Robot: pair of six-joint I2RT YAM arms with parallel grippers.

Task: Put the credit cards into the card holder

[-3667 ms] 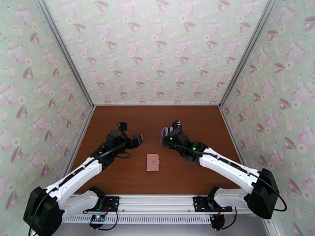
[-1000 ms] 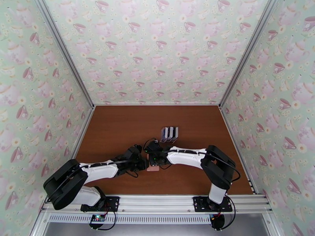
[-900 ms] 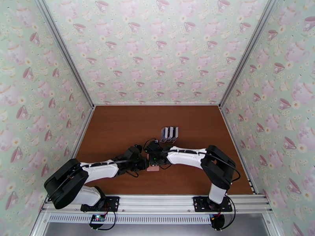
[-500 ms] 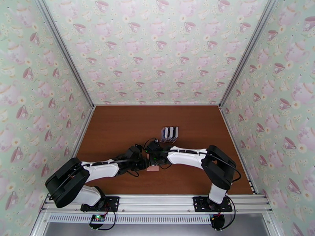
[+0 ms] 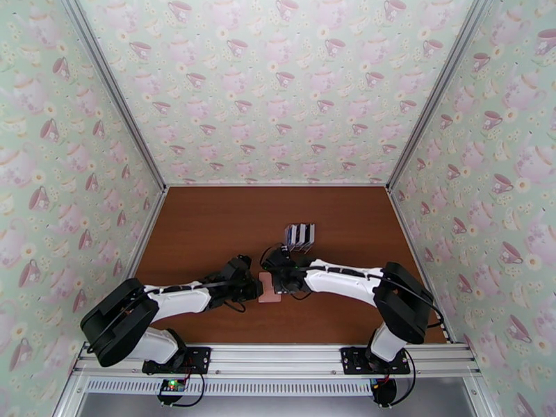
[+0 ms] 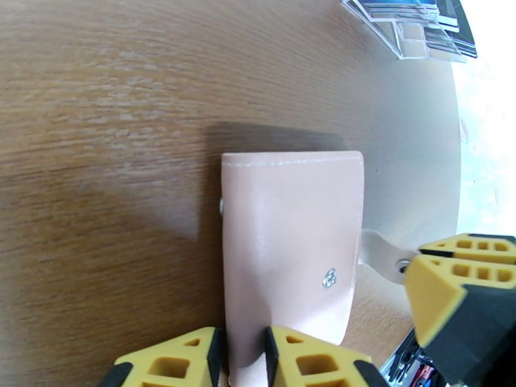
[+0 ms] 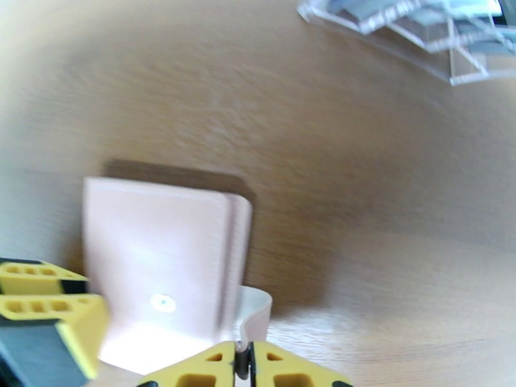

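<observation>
The left gripper (image 6: 242, 348) has its jaws clenched on the left edge of the card holder (image 6: 290, 214), pinning the pink wallet flat to the desk (image 5: 208, 224). The right gripper (image 7: 242, 364) has its jaws nipped thin on the snap tab (image 6: 379, 248), which curls out from the wallet's right side. That wrist view is smeared, so the pinch looks firm but I cannot vouch for how deep it goes. The metal stud (image 6: 329, 277) on the cover is bare, so the tab is off its snap.

Compared with half a second ago, the right arm has swung away to the right in the overhead view, and more of the pink cover shows between the two wrists. The left arm has barely shifted. That reads as the tab being tugged free while the other side anchors the wallet. The cover is folded shut, with no pocket visible.

The credit cards (image 5: 301, 235) stand in the clear rack (image 7: 413, 40), just beyond the wallet and apart from both grippers. My judgement is that opening is under way and no card is loaded yet.
</observation>
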